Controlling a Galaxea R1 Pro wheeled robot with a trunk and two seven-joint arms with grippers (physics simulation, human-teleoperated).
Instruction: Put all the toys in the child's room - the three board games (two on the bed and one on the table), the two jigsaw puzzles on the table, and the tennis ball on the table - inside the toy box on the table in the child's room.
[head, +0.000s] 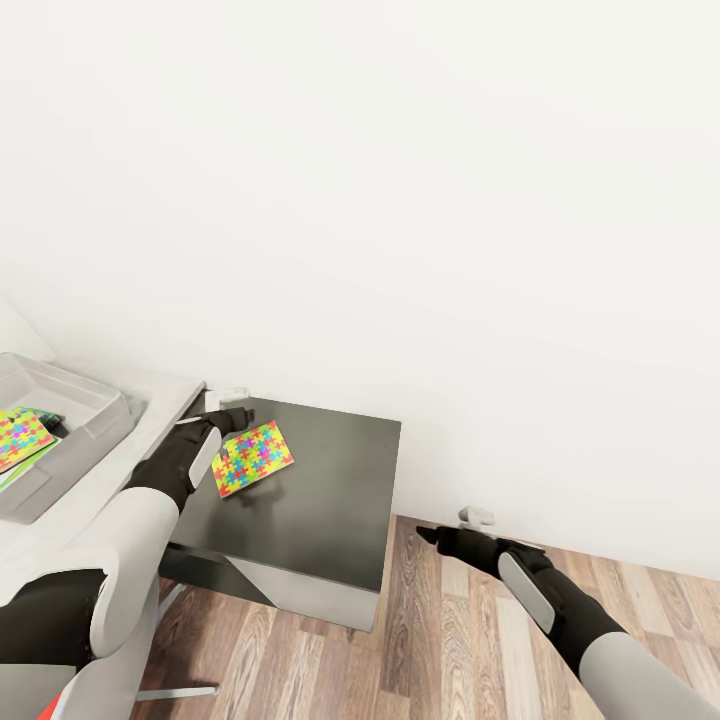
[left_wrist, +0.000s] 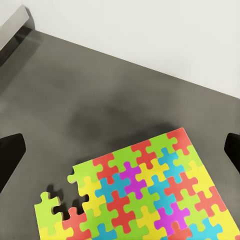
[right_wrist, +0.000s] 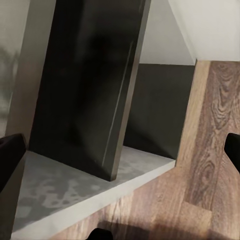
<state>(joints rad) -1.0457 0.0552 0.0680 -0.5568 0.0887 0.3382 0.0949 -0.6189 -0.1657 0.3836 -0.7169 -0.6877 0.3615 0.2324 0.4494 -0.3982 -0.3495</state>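
A jigsaw puzzle (head: 253, 458) (left_wrist: 145, 195) of yellow, pink, blue and green pieces lies flat on the dark grey cabinet top (head: 330, 480). My left gripper (head: 232, 412) (left_wrist: 120, 150) hovers over the puzzle's far edge, open, its fingers wide apart and holding nothing. The grey toy box (head: 75, 400) stands on the pale table (head: 150, 425) at the left. Inside it lies another jigsaw puzzle (head: 20, 440) with a green edge showing beneath. My right gripper (head: 445, 532) (right_wrist: 120, 150) hangs open and empty over the wood floor, right of the cabinet. The tennis ball and bed are out of view.
A white wall (head: 400, 200) rises directly behind the table and cabinet. The cabinet's open side with an inner shelf and a dark panel (right_wrist: 95, 90) faces my right gripper. Wood plank floor (head: 470, 640) spreads to the right of the cabinet.
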